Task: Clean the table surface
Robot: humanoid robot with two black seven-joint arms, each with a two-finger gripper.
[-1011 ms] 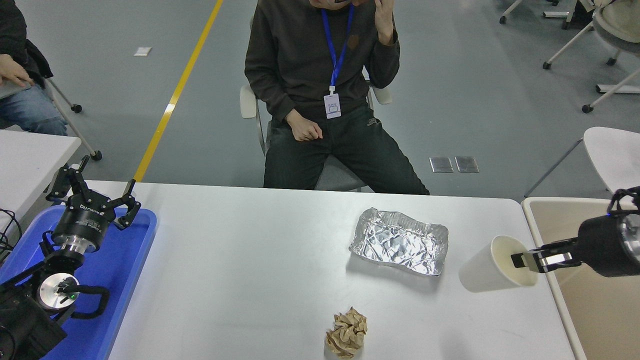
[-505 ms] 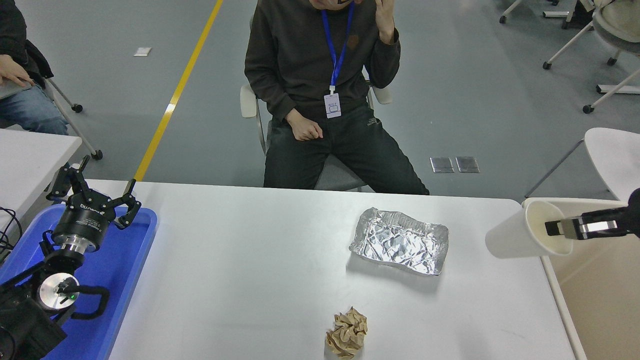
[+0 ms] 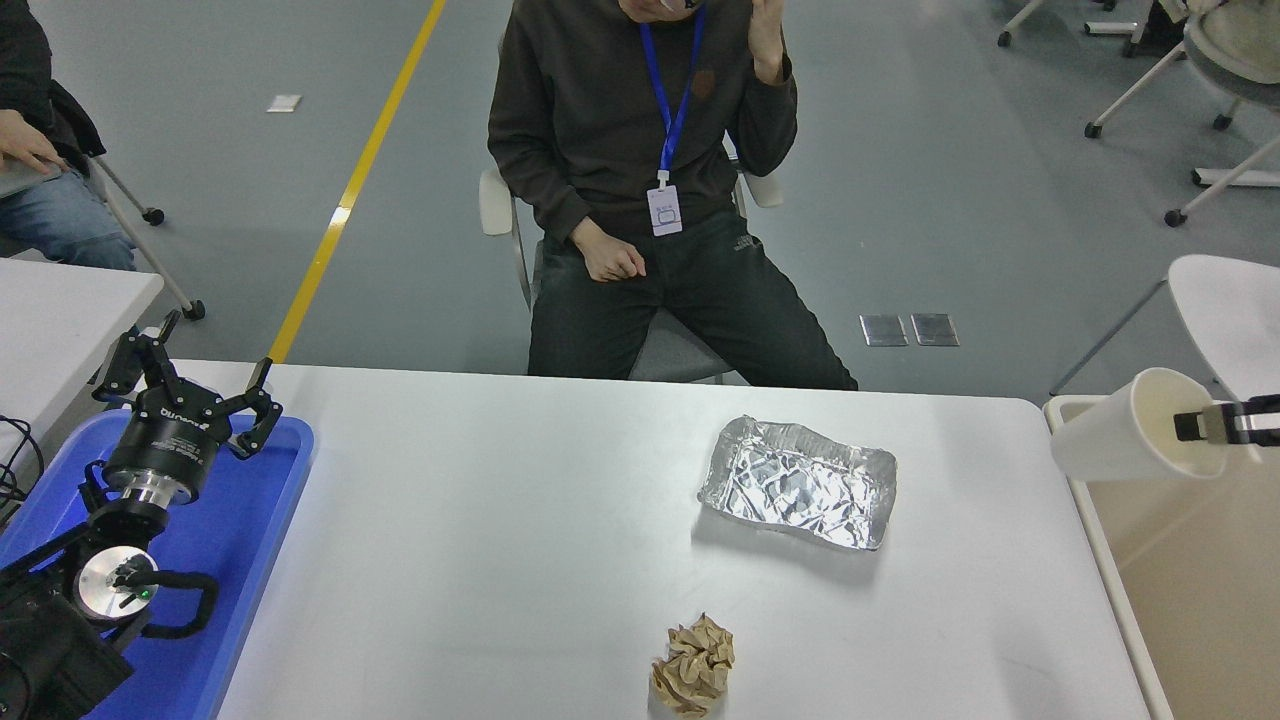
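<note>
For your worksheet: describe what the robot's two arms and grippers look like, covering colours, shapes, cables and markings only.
The left gripper is black with jointed, angular fingers on a round black body bearing white lettering, above a silver wrist ring. Its arm has a silver disc with a small green light and black cables. Of the right gripper only black and silver flat fingers show.

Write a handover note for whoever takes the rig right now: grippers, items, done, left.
Right gripper: shut on the rim of the white paper cup, held tilted over the beige bin at the table's right end, not yet released.
Left gripper: jaws open, empty, parked over the blue tray.
On the table surface: foil tray, crumpled brown paper ball near the front edge.
Done: cup lifted off the table.
Left: drop the cup, then likely clear the foil tray and paper ball.
</note>
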